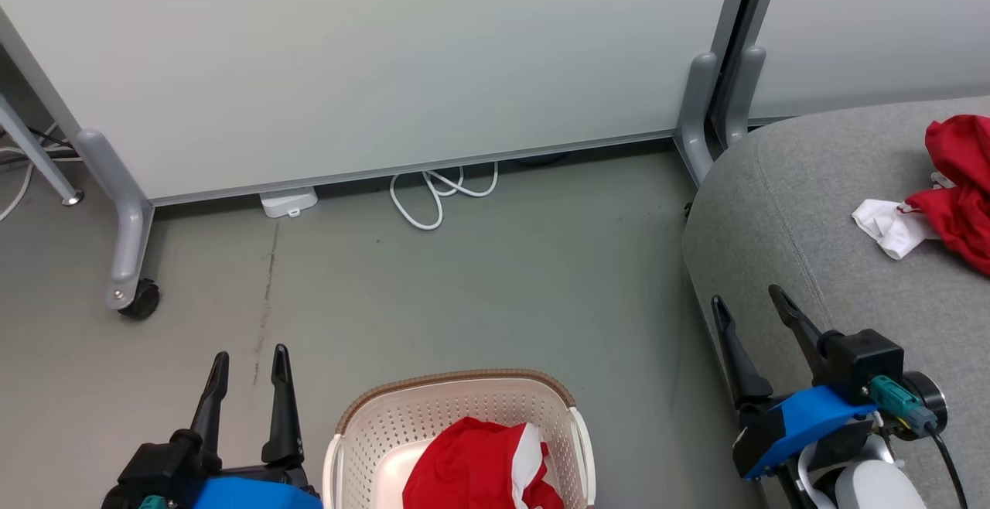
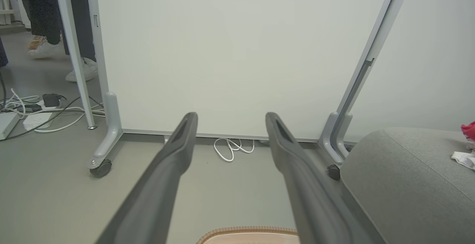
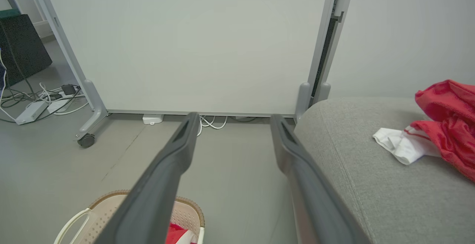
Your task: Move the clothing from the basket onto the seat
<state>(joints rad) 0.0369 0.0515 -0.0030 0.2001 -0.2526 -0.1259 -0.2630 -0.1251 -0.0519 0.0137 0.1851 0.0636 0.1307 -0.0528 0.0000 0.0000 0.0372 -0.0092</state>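
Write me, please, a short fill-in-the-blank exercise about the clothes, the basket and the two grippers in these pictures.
1. The basket holds a white and ____ garment.
2. A second garment lies on the sofa, on the robot's ____ side.
3. The left gripper and right gripper are both ____ and hold nothing.

Missing words: red; right; open.

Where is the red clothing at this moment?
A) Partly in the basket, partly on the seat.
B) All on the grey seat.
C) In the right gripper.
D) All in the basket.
A: one red garment lies in the basket and a second red garment lies on the seat.
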